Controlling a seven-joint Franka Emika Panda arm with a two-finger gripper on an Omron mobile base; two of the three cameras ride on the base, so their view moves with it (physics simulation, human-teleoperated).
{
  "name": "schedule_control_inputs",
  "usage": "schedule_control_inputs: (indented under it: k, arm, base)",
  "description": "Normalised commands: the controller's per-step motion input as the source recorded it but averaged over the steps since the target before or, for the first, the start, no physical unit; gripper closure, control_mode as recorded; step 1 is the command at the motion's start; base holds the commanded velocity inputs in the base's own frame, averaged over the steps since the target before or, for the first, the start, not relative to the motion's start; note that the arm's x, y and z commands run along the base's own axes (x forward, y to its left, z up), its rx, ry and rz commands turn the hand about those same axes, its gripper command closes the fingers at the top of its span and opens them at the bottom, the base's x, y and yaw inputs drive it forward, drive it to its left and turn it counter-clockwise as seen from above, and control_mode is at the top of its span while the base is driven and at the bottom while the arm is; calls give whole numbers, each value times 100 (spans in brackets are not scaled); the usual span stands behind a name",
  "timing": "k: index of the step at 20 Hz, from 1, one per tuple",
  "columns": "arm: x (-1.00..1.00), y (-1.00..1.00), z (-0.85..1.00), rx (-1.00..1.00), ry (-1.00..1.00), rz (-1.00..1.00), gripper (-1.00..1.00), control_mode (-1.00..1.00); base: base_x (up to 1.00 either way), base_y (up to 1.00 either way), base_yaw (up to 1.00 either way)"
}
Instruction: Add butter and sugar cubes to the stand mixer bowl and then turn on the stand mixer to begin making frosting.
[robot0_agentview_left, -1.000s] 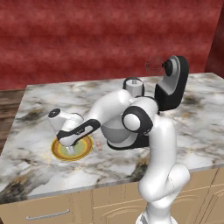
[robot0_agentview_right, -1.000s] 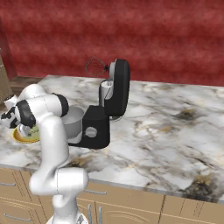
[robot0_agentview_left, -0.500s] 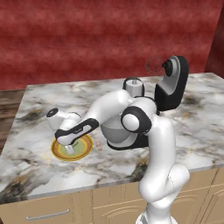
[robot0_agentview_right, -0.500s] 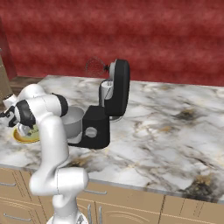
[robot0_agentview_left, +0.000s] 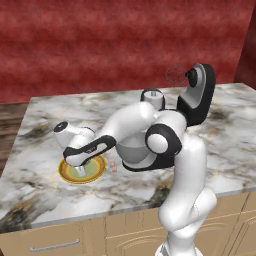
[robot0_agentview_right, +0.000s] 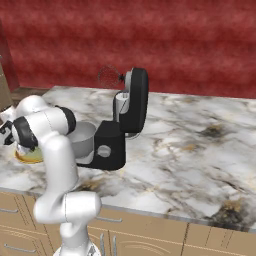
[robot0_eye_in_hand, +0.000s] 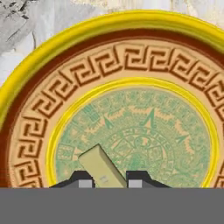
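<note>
- Gripper: in the hand view I see its two dark tips standing either side of the butter, now much nearer together than a second ago; whether the pads already press the stick I cannot tell.
- Butter: a tan stick lying on the green centre of the plate, one end between my fingertips, the other angled up and left.
- Plate: yellow-rimmed, resting on the marble counter just left of the stand mixer bowl; my hand hangs straight over it in the left base view.
- Sugar cube: a tiny pale speck on the counter between plate and bowl.
- Stand mixer: head tilted back, whisk raised clear of the bowl.
- Reading: the jaws narrowing suggests the grasp is forming; lift and transfer to the bowl remain.
</note>
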Motion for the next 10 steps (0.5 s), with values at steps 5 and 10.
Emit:
schedule_control_inputs:
  k: [5, 10]
  arm:
    - [-63, -20, 80, 15, -12, 0, 100, -100]
    - [-58, -20, 97, 17, -12, 0, 100, -100]
  base:
    - [0, 0, 0]
    - [0, 0, 0]
